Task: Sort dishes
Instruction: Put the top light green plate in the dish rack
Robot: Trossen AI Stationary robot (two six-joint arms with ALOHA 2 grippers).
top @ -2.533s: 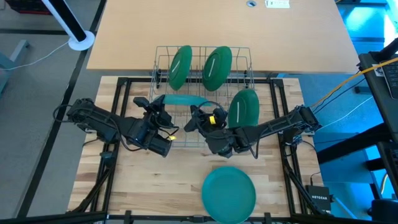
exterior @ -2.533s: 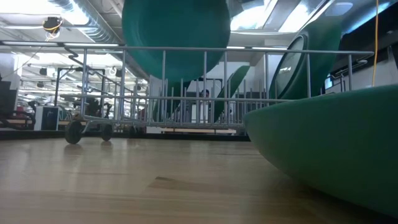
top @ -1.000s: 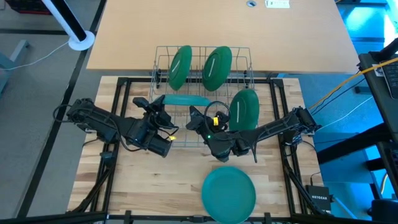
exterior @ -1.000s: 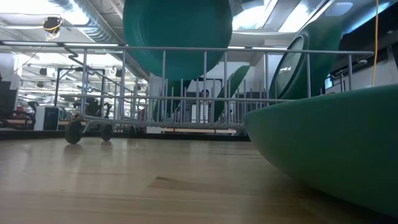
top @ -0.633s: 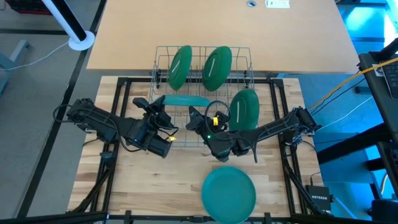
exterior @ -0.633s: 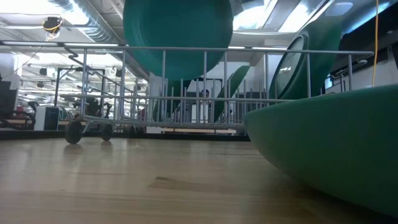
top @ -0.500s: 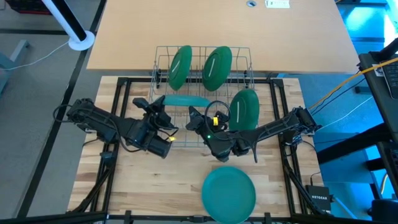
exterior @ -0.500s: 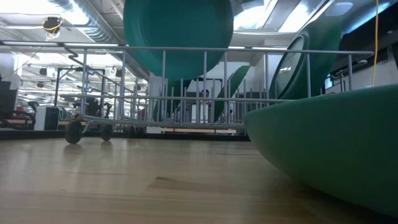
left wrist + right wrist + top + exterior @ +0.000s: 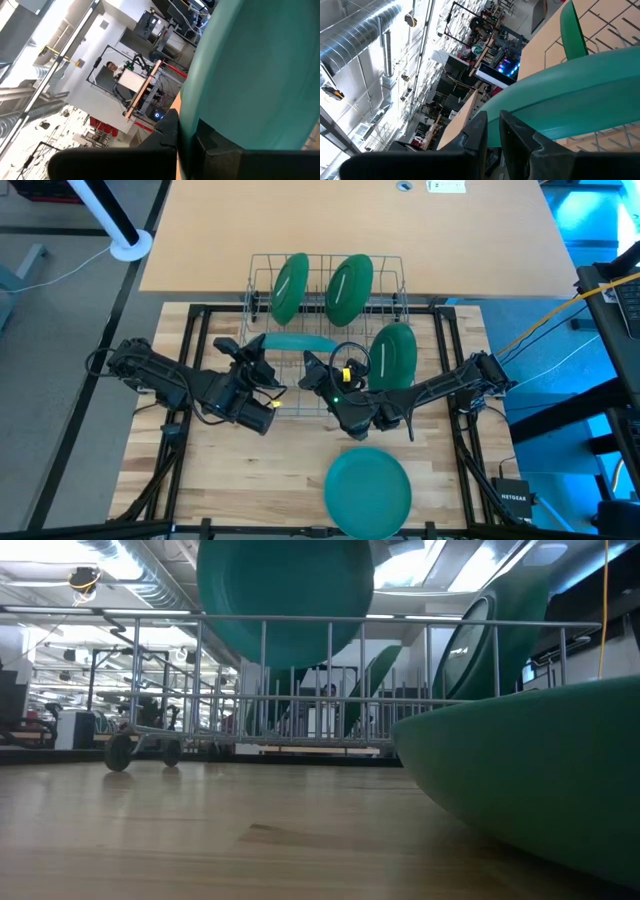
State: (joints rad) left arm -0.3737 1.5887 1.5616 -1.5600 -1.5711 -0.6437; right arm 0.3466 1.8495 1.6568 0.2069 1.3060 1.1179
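Both arms reach in low from the sides toward the near edge of the wire rack (image 9: 325,300), forearms angled inward, wrists tipped up. The left gripper (image 9: 252,348) is clamped shut on the left end of a teal plate (image 9: 298,341), which is held edge-up over the rack's near-left part. The right gripper (image 9: 316,366) pinches the same plate's rim from the other side, fingers (image 9: 517,131) nearly closed with the rim between them.

In the rack: two green plates standing on edge at the far side, one left (image 9: 290,287), one centre (image 9: 349,289); a third plate (image 9: 391,354) leaning at the rack's near-right corner. A fifth plate (image 9: 367,490) lies flat on the wooden table (image 9: 240,470), well in front of the rack, beyond the right arm's wrist.

The left wrist view is filled on the right by the held plate; its fingertips show on either side of the rim. The low view shows the rack bars, the held plate's top cut off, and the flat plate blocking the right side. Exact rack slots are hard to make out.
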